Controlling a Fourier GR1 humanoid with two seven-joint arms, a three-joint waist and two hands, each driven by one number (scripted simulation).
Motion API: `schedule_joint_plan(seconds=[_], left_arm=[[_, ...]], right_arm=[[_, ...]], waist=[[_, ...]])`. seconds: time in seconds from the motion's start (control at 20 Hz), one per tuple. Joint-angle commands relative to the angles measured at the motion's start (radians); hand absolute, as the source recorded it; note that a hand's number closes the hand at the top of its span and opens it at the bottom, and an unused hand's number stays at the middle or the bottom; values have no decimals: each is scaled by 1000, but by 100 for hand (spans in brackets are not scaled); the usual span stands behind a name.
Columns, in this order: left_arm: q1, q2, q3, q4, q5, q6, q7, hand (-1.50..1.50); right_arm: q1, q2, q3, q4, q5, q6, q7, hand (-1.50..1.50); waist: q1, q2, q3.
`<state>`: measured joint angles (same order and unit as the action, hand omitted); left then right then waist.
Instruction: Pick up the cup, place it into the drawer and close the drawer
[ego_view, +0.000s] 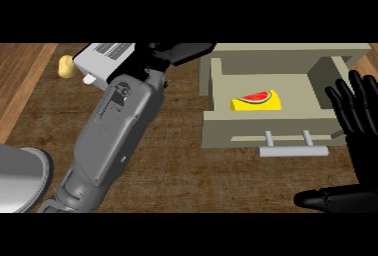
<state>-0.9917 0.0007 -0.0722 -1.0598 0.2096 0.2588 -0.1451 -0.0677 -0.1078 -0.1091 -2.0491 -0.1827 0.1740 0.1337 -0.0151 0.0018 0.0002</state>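
No cup can be seen; it may be hidden under the left hand (177, 51), whose fingers cannot be told. The open drawer (277, 129), with a watermelon card (257, 99) inside, lies just right of it, nearer the right hand (362, 115), held flat and wide above the table (184, 170)

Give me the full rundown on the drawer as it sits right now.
The drawer is a pale beige box that looks like painted wood, pulled open on the brown wooden counter at the upper right of the head view. Its front panel faces the robot and carries a light grey bar handle on two short posts. Inside, a yellow block with a watermelon slice picture lies on the floor. No cup shows inside. The right hand, fingers straight, overlaps its right side; whether they touch is unclear.
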Motion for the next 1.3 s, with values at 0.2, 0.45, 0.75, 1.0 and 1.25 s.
schedule_joint_plan(seconds=[0.2,0.45,0.75,1.0,1.25], left_arm=[[-147,-1,-24,260,65,51,-76,150],[-209,-1,-159,396,219,155,-160,150],[-299,-1,-193,572,269,104,-176,150],[-319,-1,-306,636,317,149,-209,150],[-284,-1,-412,637,373,180,-213,150]], right_arm=[[-2,20,24,5,36,-20,-6,-150],[-16,-15,-11,30,-8,22,-18,-150],[-54,-5,8,13,4,-8,28,-150],[-81,-4,21,-4,-19,1,47,-150],[-33,5,33,10,-8,22,-2,-150]], waist=[[-5,2,0],[-30,6,1],[-38,11,1],[-71,17,1],[-80,17,1]])
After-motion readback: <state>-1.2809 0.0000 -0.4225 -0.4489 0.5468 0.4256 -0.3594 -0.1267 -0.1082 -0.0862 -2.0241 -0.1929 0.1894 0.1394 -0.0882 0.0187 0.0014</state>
